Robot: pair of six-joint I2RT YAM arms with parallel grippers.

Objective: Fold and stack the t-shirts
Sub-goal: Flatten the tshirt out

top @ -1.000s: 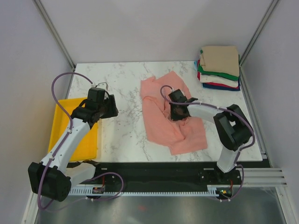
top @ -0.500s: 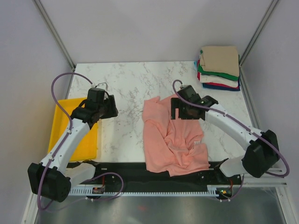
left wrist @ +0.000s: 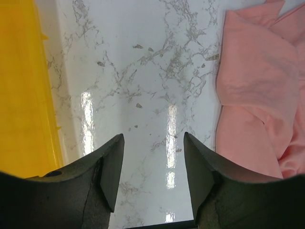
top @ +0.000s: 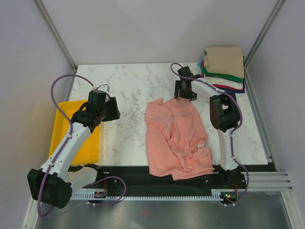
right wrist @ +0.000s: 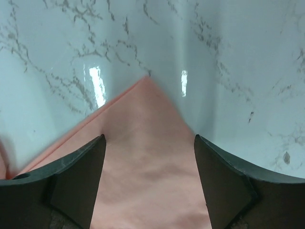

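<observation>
The salmon-pink t-shirt (top: 176, 138) lies crumpled on the marble table, its near hem hanging over the front edge. My right gripper (top: 185, 94) hovers open just above the shirt's far corner (right wrist: 147, 124), and the cloth lies flat between the spread fingers, untouched. My left gripper (top: 113, 110) stands open over bare marble (left wrist: 143, 71), apart from the shirt's left edge (left wrist: 257, 81). In its wrist view the left gripper (left wrist: 152, 136) holds nothing. A stack of folded t-shirts (top: 224, 67), tan on top over green, white, red and blue, sits at the far right corner.
A yellow plastic tray (top: 90, 143) lies along the table's left side, partly under my left arm, and its rim (left wrist: 24, 95) shows in the left wrist view. Grey walls with metal corner posts close in the table's back and sides.
My right gripper has opened, let go of the pink shirt and moved toward the far side. The shirt now lies nearer the front edge. The left arm has not moved.
</observation>
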